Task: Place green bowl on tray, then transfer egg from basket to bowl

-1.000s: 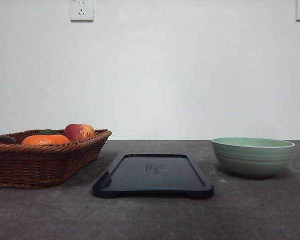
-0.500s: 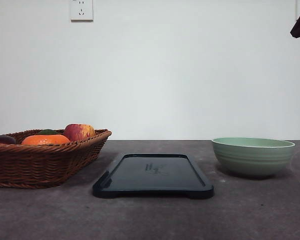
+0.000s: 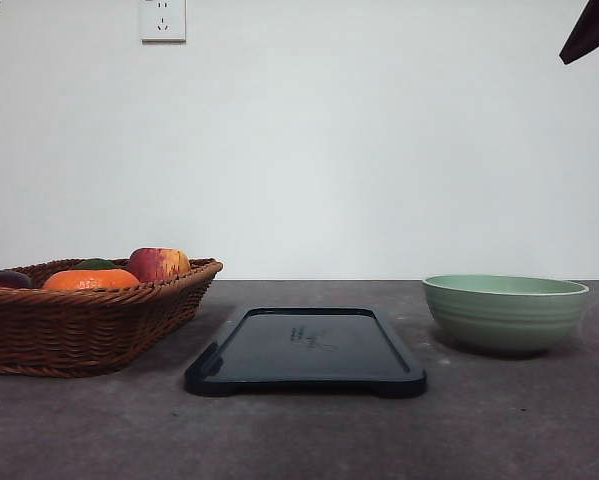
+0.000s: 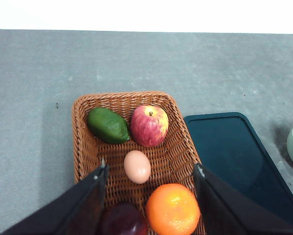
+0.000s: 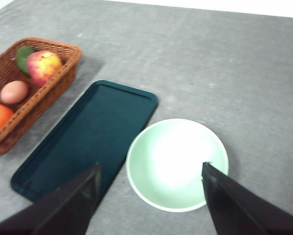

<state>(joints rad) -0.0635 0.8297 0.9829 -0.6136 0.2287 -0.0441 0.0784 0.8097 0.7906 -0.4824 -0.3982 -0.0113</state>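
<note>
Right gripper (image 5: 151,188) fingers spread wide, empty; green bowl (image 5: 177,164) directly below, between fingers, beside tray (image 5: 87,139), not on it.

Left gripper (image 4: 150,188) fingers apart, empty, above basket (image 4: 82,132); egg (image 4: 137,166) just ahead between fingers.

Risk: glossy rim slipping from pinch; bowl catching tray rim.

Wrist views reveal egg; front view hides it behind basket wall.
</note>
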